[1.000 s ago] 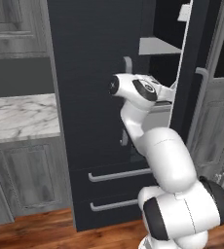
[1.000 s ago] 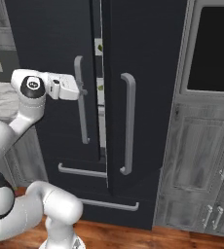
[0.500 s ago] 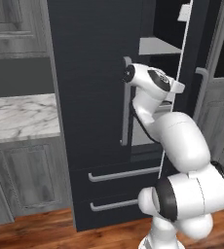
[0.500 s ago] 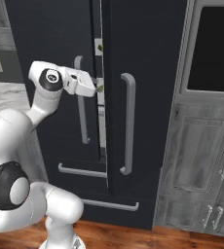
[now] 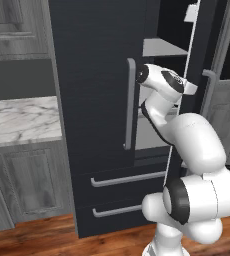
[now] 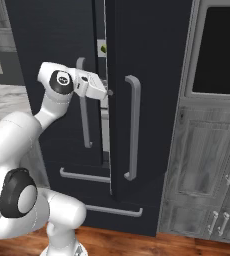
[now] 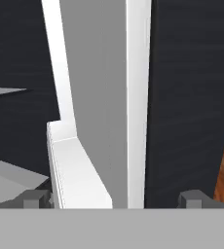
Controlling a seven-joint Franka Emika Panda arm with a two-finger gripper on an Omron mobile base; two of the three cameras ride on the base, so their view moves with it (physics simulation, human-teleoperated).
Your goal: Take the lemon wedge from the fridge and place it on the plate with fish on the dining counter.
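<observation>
The black fridge (image 6: 147,60) has its right door (image 5: 187,100) ajar, and pale shelves (image 5: 159,47) show in the gap. High in that gap sits the tiny yellow-green lemon wedge (image 6: 103,49). My gripper (image 6: 108,92) is at the gap at handle height, below the wedge. In the hand view my gripper (image 7: 114,198) is open, its dark fingertips (image 7: 36,198) set wide on either side of the door's white inner edge (image 7: 136,97). It holds nothing.
Long grey bar handles (image 6: 133,127) run down both doors, with two drawers (image 5: 127,180) below. A marble-topped base cabinet (image 5: 22,120) stands to the left. Grey panelled cabinets (image 6: 207,160) with a dark panel above stand to the right. The floor (image 5: 37,235) is wood.
My hand has swung from in front of the left door across to the edge of the right door. The jaws stayed open.
</observation>
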